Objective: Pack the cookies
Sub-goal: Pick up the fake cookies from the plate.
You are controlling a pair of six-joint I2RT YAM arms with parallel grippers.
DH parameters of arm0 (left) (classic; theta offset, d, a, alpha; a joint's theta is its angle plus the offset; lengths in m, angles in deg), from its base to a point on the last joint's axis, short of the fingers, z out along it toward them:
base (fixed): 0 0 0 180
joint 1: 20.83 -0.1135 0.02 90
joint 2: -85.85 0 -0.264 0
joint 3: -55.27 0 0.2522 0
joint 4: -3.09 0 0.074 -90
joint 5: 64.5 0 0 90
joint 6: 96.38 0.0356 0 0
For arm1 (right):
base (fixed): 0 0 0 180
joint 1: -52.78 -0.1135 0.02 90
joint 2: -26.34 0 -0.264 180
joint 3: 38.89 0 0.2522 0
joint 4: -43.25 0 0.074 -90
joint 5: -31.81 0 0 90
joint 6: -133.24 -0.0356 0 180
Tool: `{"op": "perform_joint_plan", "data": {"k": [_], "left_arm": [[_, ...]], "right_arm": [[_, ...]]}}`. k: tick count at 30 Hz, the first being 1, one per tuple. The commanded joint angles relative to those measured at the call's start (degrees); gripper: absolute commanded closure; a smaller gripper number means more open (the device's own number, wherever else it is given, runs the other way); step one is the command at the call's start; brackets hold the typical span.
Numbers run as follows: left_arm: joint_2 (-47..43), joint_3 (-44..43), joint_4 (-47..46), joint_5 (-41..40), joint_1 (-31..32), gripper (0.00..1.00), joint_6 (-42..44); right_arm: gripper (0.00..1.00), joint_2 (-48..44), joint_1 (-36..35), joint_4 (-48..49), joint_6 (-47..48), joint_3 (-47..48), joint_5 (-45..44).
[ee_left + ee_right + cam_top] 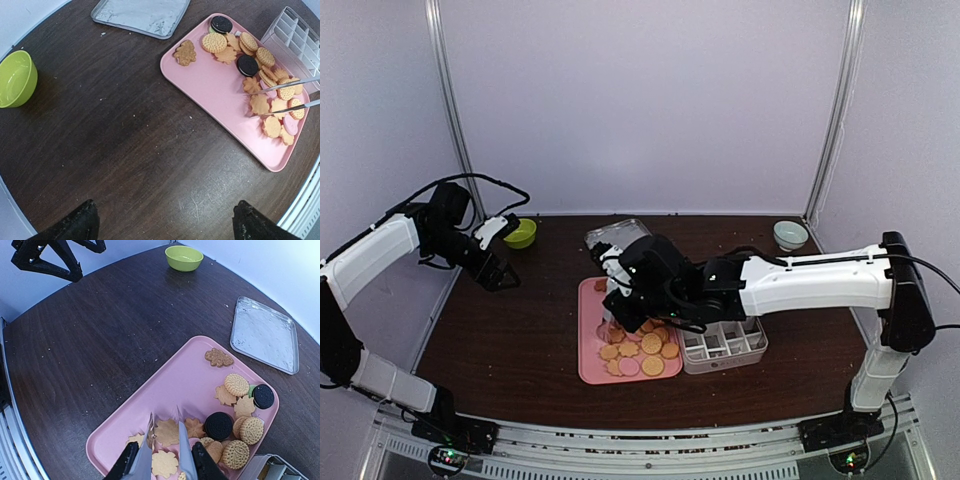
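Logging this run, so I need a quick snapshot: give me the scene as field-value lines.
cookies: mixed, on pink tray
box: clear, divided, beside that tray
tongs: held by right fingers, tips among cookies
left fingers: open, empty, near green bowl
also: metal tray, pale bowl

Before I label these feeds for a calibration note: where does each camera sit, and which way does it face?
Top external: above and behind the bases, looking down on the table; left arm and right arm both show.
Left wrist: raised left of the pink tray, looking down at it; only its own fingers show.
Right wrist: low over the tray, facing the green bowl; the right gripper holding tongs shows.
Shared: both wrist views show the tray, cookies and bowl.
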Motion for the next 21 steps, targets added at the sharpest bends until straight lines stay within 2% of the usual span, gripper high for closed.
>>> {"op": "perform_joint_plan", "data": {"k": [1,11,21], "left_arm": [[0.04,-1.43,-0.55,1.38,-0.56,0.04,-0.60],[0.04,-2.22,-0.18,0.37,-0.52,0.05,-0.43],[0.46,-2.43,0.06,1.23,-0.51,0.05,-0.52]], "right_arm": [[0.92,-2.86,-0.24,-0.40,-0.04,-0.11,-2.71],[0.94,-12.19,4.90,-0.99,0.76,1.47,-1.46],[0.94,-23.68,12.85,0.18,-0.83,-11.44,-1.91]]}}
